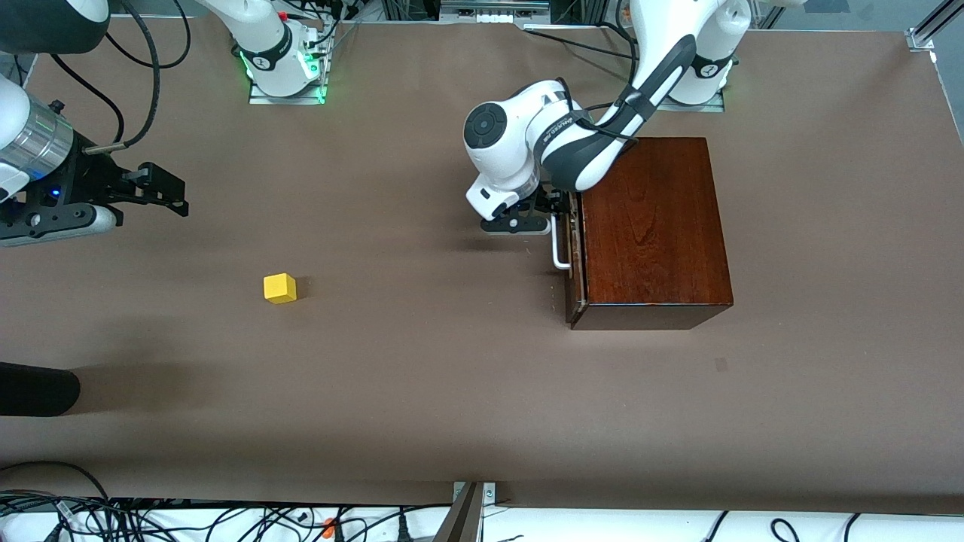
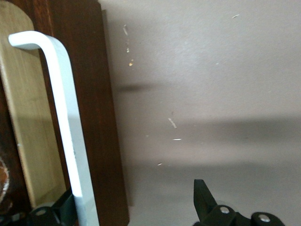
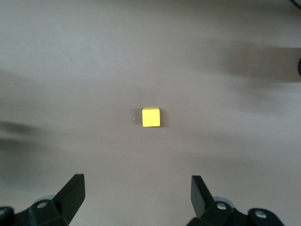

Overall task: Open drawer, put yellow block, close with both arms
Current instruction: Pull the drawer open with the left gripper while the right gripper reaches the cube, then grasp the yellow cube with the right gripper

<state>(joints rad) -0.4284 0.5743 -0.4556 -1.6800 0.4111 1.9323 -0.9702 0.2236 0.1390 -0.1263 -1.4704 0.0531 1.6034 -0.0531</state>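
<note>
Two tools, both spread: left tool (image 1: 520, 220) astride the white handle (image 2: 66, 122) of the drawer (image 1: 577, 256), at nine o'clock of the wooden box (image 1: 651, 226) in the front view, not yet pinching; right tool (image 3: 136, 190) empty over bare counter (image 1: 452, 391), with the yellow block (image 1: 280, 287) resting at about four o'clock of it, well apart from the box. Likely the opening step, drawer looking shut or barely ajar: next, close on the handle and pull straight toward nine o'clock without dragging the box. Grey lettering on the left arm (image 1: 557, 132), probably the maker's name, too small to read.
</note>
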